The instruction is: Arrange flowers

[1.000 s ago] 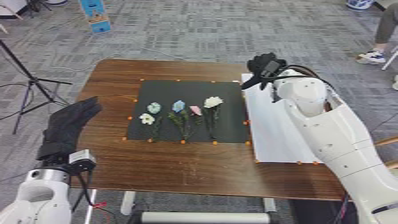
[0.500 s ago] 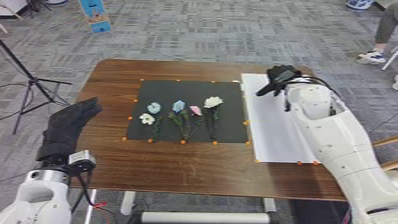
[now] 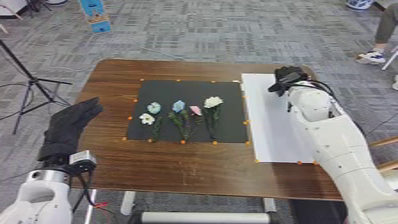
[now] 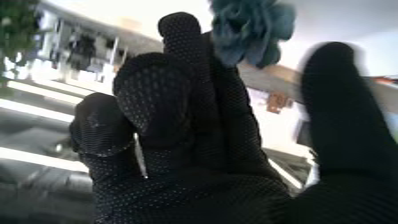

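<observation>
right hand (image 3: 289, 80) is closed w/ fingers curled in, placed over the white board (image 3: 271, 127) at abt its 1 o'clock. in the right wrist view a blue-green flower (image 4: 253, 30) is seen right by the fingertips, plus some greenery (image 4: 16, 25). it's prob held by them

left hand (image 3: 69, 122) is open & relaxed, off at 9 o'clock from the black mat (image 3: 178, 90)

rest of the flowers are laid on the mat, stems mostly twd 6: pale green flower (image 3: 154, 107) btwn 9 & 10, small white flower (image 3: 147, 118) btwn 8 & 9, blue flower (image 3: 179, 106) and pink flower (image 3: 195, 110) near the middle, big white flower (image 3: 213, 102) at 2

judging by that, the step is prob a placement on the board, w/ plenty left to be done. main risk: blue-green flower gets dragged or flipped if its petals are snagged by the glove fabric when the hand is pulled away. if the hand is swung low twd 9, the big white flower could be clipped, being nearest the board. blue & pink are packed tight, so if one is grabbed carelessly the other's stem might be lifted w/ it, & thin stems could roll if pressed off-centre
</observation>
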You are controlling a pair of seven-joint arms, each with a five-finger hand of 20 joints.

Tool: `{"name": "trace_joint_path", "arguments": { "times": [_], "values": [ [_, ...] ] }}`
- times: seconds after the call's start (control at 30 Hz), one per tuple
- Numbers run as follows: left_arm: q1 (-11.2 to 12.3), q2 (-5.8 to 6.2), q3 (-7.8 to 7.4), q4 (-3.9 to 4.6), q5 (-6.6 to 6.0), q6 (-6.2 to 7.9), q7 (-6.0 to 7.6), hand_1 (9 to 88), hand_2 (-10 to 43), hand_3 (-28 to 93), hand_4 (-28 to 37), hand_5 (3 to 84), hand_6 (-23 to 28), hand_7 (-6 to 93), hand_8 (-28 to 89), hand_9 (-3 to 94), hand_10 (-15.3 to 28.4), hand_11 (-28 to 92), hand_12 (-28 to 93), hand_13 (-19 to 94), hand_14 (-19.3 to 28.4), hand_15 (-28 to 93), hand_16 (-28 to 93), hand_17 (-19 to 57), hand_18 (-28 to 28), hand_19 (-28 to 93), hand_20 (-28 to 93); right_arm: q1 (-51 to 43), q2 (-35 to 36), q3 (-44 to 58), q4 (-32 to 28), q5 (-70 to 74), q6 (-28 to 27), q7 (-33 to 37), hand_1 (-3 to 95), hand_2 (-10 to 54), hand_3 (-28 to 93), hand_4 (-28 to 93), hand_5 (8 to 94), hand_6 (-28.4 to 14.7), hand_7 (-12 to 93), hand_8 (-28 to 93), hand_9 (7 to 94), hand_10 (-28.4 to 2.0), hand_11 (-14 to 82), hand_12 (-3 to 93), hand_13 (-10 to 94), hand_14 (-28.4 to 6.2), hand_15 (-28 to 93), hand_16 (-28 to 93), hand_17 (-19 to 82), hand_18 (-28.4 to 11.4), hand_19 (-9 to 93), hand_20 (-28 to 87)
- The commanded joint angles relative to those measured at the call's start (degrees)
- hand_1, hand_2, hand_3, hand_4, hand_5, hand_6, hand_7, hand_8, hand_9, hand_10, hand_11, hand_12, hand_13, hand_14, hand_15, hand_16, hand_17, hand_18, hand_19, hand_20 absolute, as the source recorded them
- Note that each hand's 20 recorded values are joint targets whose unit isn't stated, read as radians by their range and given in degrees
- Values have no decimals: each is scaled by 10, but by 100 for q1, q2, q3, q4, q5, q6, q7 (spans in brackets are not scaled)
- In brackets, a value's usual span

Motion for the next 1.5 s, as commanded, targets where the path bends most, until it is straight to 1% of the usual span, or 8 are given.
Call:
{"name": "trace_joint_path", "arguments": {
  "times": [0.03,0.27,0.5,0.63,0.83,1.03,1.23,1.5],
  "values": [
    [52,-75,-37,-67,-2,-30,-30,250,26,715,-260,513,44,127,-77,499,136,178,109,372,140,110,-7,65,79,54,156,12,307,-407,-316,176,-25,87,557,32,479,-172,723,-17,189,100,815,-106,225,240,828,-68,594,400,470,-219,930,576],
    [46,-78,-36,-65,4,-53,-38,249,27,716,-262,512,45,126,-77,499,136,179,110,372,140,110,-6,65,79,54,156,-66,351,-554,-493,339,-180,-3,602,23,473,-172,748,-15,193,107,834,-107,229,242,840,-59,598,404,488,-209,932,577],
    [64,-68,-67,-69,-7,-45,-44,249,26,716,-260,512,46,126,-76,499,136,179,110,371,140,110,-6,65,79,54,156,0,690,-818,-903,882,207,-32,613,20,477,-174,757,-14,194,106,842,-106,227,241,846,-55,597,406,493,-207,932,580],
    [97,-63,-90,-84,-5,-58,-42,249,26,716,-261,511,46,126,-76,498,136,179,110,371,139,110,-6,65,79,54,156,-38,1094,-1196,-1582,1398,303,-16,611,18,486,-177,762,-13,195,104,846,-105,227,241,849,-52,599,409,496,-206,932,587],
    [138,-69,-121,-101,-16,-51,-34,249,26,717,-261,512,47,125,-76,499,136,179,110,370,140,110,-6,65,79,54,156,-248,1575,-1658,-2653,2000,167,-60,609,16,493,-180,763,-11,197,104,848,-103,226,241,849,-51,599,412,498,-205,932,591],
    [128,-61,-130,-100,-11,-53,-29,250,26,716,-261,512,47,124,-76,499,136,179,110,370,141,110,-6,65,80,54,156,-411,1901,-2110,-3305,2257,4,-272,607,15,497,-183,765,-10,197,104,850,-102,224,241,848,-50,599,415,499,-204,932,592],
    [99,-62,-95,-90,-11,-76,-21,250,26,716,-260,513,47,124,-76,499,136,178,110,371,140,110,-6,65,80,54,156,-511,1832,-2532,-3472,2247,-93,-468,608,16,496,-187,764,-9,196,104,850,-100,223,241,848,-50,599,416,499,-204,932,593],
    [53,-52,-74,-71,-16,-101,-36,250,27,715,-261,512,47,125,-76,499,136,178,110,371,139,110,-7,65,79,54,156,-671,1462,-2593,-3240,2061,-212,-583,606,17,497,-187,764,-9,196,104,849,-100,222,242,848,-50,599,417,498,-204,932,593]
  ]
}}
